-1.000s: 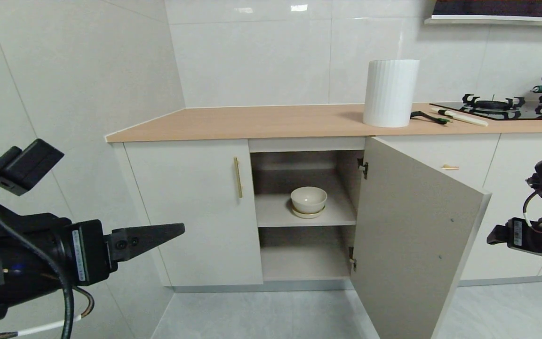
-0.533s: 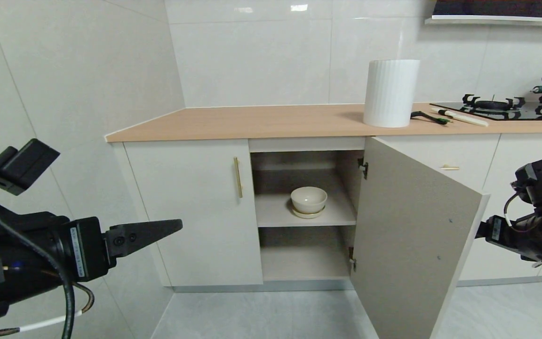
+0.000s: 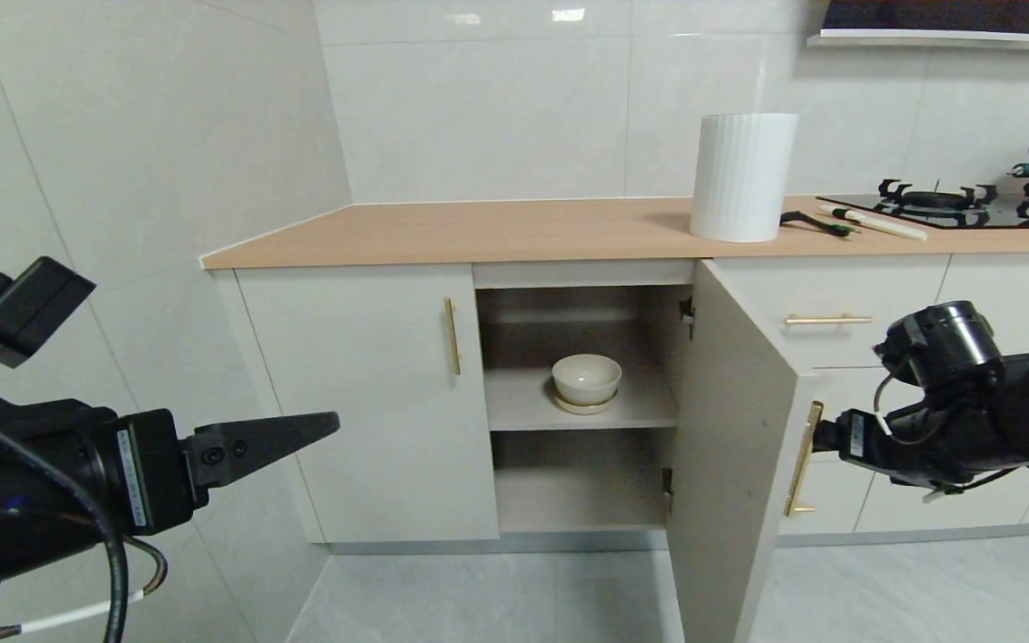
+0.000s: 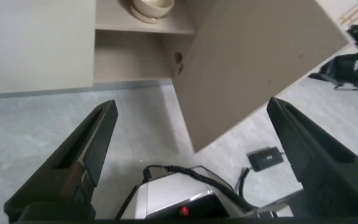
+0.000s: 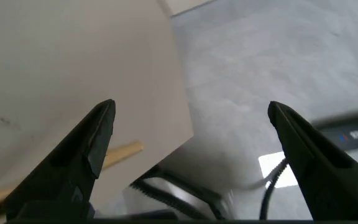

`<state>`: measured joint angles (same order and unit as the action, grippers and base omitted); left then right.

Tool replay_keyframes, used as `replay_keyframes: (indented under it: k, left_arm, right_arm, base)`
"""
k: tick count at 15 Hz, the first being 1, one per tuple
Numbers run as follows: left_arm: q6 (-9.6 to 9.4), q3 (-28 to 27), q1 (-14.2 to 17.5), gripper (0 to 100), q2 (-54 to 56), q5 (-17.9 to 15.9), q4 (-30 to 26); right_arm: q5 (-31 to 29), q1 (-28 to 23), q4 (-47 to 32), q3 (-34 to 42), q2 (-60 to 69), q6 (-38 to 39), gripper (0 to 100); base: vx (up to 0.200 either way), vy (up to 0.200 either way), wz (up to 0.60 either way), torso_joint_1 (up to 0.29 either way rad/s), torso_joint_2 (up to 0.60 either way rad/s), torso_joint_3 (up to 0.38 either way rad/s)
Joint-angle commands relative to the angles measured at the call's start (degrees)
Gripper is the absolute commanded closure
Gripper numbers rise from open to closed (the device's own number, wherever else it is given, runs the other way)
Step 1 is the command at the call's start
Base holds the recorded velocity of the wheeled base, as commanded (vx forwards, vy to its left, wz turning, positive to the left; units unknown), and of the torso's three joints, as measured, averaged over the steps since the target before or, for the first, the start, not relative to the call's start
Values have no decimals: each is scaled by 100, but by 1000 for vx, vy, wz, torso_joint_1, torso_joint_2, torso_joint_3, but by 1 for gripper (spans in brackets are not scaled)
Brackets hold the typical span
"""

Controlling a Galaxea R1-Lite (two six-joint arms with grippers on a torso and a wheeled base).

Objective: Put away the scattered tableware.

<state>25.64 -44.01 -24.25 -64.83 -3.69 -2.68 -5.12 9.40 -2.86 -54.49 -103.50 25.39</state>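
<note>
Bowl (image 3: 586, 379) sits upright on a saucer (image 3: 582, 408) on the upper shelf (image 3: 523, 409) inside the cabinet (image 3: 372, 402), so it looks stowed. Door (image 3: 738, 402) is part open, hinged on the right of the opening, with its handle (image 3: 802, 460) vertical on the outer face. Right end effector (image 3: 823, 435) is just beside that handle, jaws wide, nothing held; contact unclear. The bowl lies to its left, behind the door. Likely next step: push the door leftward to shut it. Left end effector (image 3: 322, 424) is also wide and empty, well apart to the left, so the right arm is nearer. Utensils (image 3: 872, 221) lie on the tabletop (image 3: 479, 232) by the canister (image 3: 740, 174).
</note>
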Motion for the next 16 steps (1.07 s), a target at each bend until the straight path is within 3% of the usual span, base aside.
replay_keyframes:
  k: [1,4,7,16]
  left_arm:
    - [-6,-11,-1,0,-3,35,-4]
    - [-15,-11,8,0,-74,71,-22]
    - [-15,-11,8,0,-153,71,-101]
    - [-15,24,8,0,-373,88,-110]
  right_arm:
    - [-7,581,5,-545,-619,10,0]
    - [-7,1231,-4,-1230,-1261,-8,0]
    - [-7,1539,-4,-1863,-1779,-8,0]
    - [20,1644,278,-2391,-2473,18,0]
  base:
    - [0,0,0,0,0,0]
    - [0,0,0,0,0,0]
    - [0,0,0,0,0,0]
    - [0,0,0,0,0,0]
